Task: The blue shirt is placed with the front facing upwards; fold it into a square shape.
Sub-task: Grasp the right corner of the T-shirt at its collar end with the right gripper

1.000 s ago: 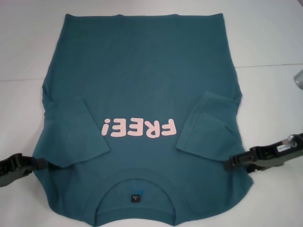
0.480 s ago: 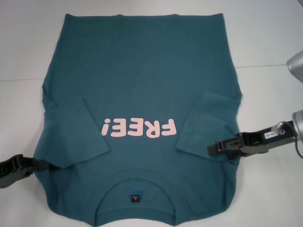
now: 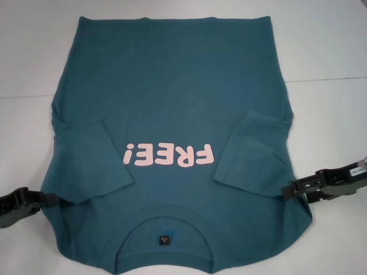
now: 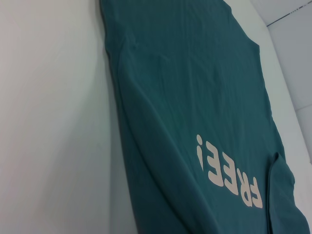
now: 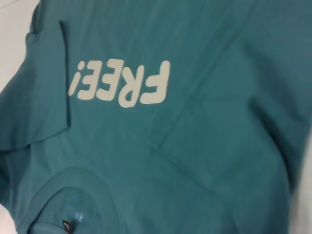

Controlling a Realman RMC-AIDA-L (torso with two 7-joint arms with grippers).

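Observation:
The blue shirt (image 3: 172, 97) lies flat on the table, front up, with its pink "FREE!" lettering (image 3: 168, 154) showing. Its collar (image 3: 163, 213) and small dark neck label (image 3: 164, 239) are nearest me and the hem is at the far end. Both short sleeves are folded inward onto the body. My left gripper (image 3: 53, 199) is shut on the shirt's left edge near the shoulder. My right gripper (image 3: 287, 191) is shut on the right edge at the same height. Both wrist views show the shirt (image 4: 195, 97) (image 5: 204, 161) and some of the table, not the fingers.
The white table (image 3: 327, 126) surrounds the shirt on the left, right and far sides. A thin seam line (image 3: 330, 78) crosses it toward the far end. The shirt's collar end reaches the near edge of the head view.
The right gripper swung inward over the shirt, drawing the right shoulder edge in. It has since moved back out, and that edge is spread out again. The left gripper has not moved.

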